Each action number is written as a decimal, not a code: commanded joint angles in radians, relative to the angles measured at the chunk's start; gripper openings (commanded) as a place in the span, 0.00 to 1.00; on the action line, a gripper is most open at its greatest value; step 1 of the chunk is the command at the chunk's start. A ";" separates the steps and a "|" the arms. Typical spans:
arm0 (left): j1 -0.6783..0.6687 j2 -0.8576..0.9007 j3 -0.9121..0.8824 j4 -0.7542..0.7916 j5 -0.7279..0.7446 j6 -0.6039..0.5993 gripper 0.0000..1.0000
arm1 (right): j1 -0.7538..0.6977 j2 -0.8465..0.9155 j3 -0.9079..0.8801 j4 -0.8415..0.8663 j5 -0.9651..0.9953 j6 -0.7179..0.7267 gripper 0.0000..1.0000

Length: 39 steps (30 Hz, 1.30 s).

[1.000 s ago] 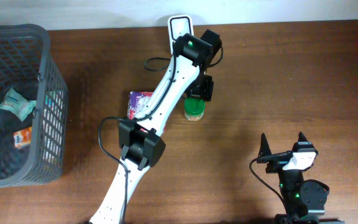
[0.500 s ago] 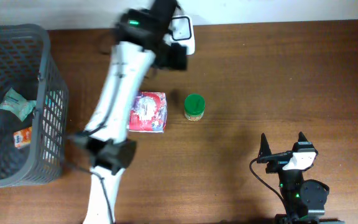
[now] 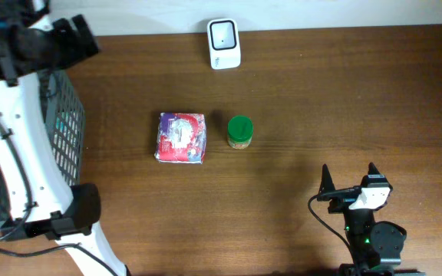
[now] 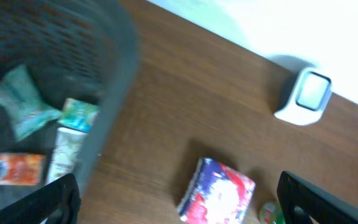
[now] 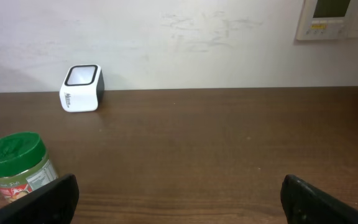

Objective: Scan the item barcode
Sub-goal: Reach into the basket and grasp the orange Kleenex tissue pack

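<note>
A green-lidded jar (image 3: pixel 239 132) stands upright mid-table, with a purple, red and white packet (image 3: pixel 181 138) lying to its left. The white barcode scanner (image 3: pixel 224 34) sits at the far edge. My left arm (image 3: pixel 21 46) reaches over the top-left corner, above the basket. In the left wrist view, the left gripper (image 4: pixel 179 208) is open and empty, high above the table. My right gripper (image 3: pixel 349 178) rests open and empty near the front right. It faces the jar (image 5: pixel 17 165) and the scanner (image 5: pixel 81 88).
A dark mesh basket (image 3: pixel 67 130) fills the left side and is partly covered by my left arm. It holds a teal packet (image 4: pixel 20 102), an orange packet (image 4: pixel 14 169) and a white-green carton (image 4: pixel 70 140). A wall runs behind the table.
My left gripper has let go of the jar, opened wide and swung from mid-table to the far left, over the basket. The jar stays upright. The right arm has not moved.
</note>
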 commanded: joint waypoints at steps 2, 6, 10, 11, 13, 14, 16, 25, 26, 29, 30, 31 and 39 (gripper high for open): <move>0.144 -0.037 0.007 -0.003 0.000 0.037 1.00 | 0.004 -0.006 -0.009 -0.001 0.009 0.011 0.99; 0.291 -0.037 0.006 -0.003 0.000 0.037 1.00 | 0.005 -0.006 -0.009 -0.001 0.009 0.011 0.99; 0.396 -0.037 -0.029 -0.003 0.000 0.037 0.97 | 0.004 -0.006 -0.009 -0.001 0.009 0.011 0.99; 0.414 -0.037 -0.068 -0.003 -0.004 0.037 0.97 | 0.005 -0.006 -0.009 -0.001 0.009 0.011 0.99; 0.430 -0.037 -0.150 -0.003 -0.047 0.032 0.97 | 0.005 -0.006 -0.009 -0.001 0.009 0.011 0.99; 0.437 -0.037 -0.222 0.002 -0.076 0.002 0.98 | 0.005 -0.006 -0.009 -0.001 0.009 0.011 0.99; 0.443 -0.037 -0.324 0.046 -0.079 -0.017 0.99 | 0.005 -0.006 -0.009 -0.001 0.009 0.011 0.99; 0.443 -0.035 -0.757 0.336 -0.077 -0.017 1.00 | 0.005 -0.006 -0.009 -0.001 0.009 0.011 0.99; 0.443 -0.035 -0.769 0.352 -0.077 -0.017 1.00 | 0.005 -0.006 -0.009 0.000 0.009 0.011 0.99; 0.443 -0.019 -0.778 0.374 -0.076 -0.017 0.99 | 0.005 -0.006 -0.009 -0.001 0.009 0.011 0.99; 0.443 -0.009 -0.781 0.370 -0.077 -0.017 0.99 | 0.005 -0.006 -0.009 -0.001 0.009 0.011 0.99; 0.443 0.004 -0.783 0.363 -0.076 -0.017 0.99 | 0.005 -0.006 -0.009 -0.001 0.009 0.011 0.99; 0.445 0.014 -0.983 0.467 -0.095 -0.048 0.98 | 0.005 -0.006 -0.009 -0.001 0.009 0.011 0.99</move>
